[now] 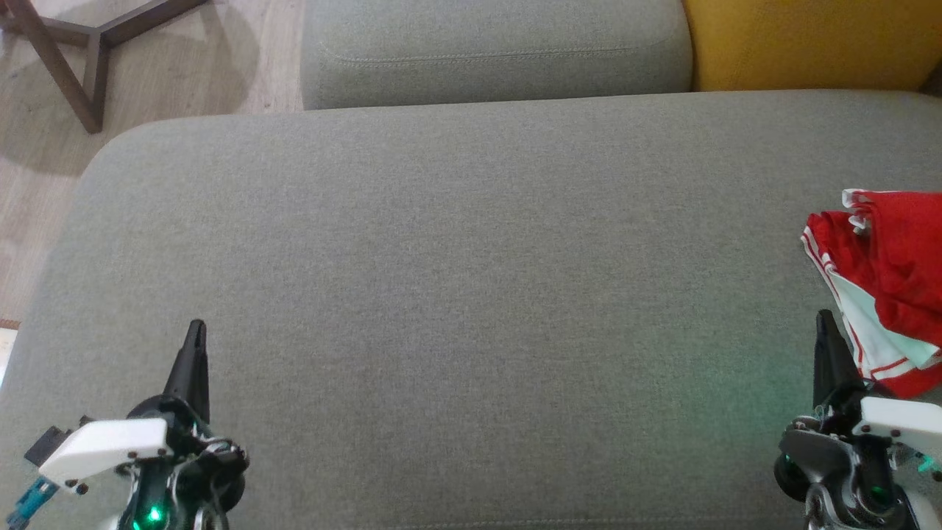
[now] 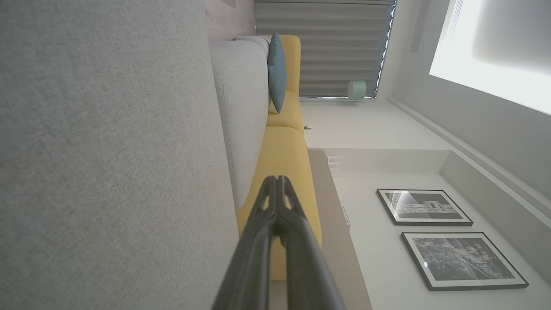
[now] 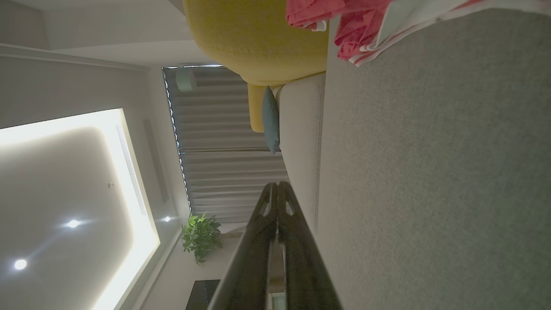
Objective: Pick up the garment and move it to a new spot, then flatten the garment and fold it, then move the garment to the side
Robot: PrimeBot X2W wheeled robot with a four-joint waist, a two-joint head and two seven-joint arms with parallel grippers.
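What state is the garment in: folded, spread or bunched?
Folded. The garment lies loosely folded in layers on the cushion, white lining showing, partly cut off by the head view's edge.

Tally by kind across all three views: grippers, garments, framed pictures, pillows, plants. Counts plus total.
Grippers: 2, left gripper and right gripper, both shut
Garments: 1, red and white garment
Framed pictures: 2, upper picture and lower picture
Pillows: 1, teal pillow
Plants: 1, leafy plant
Total: 7
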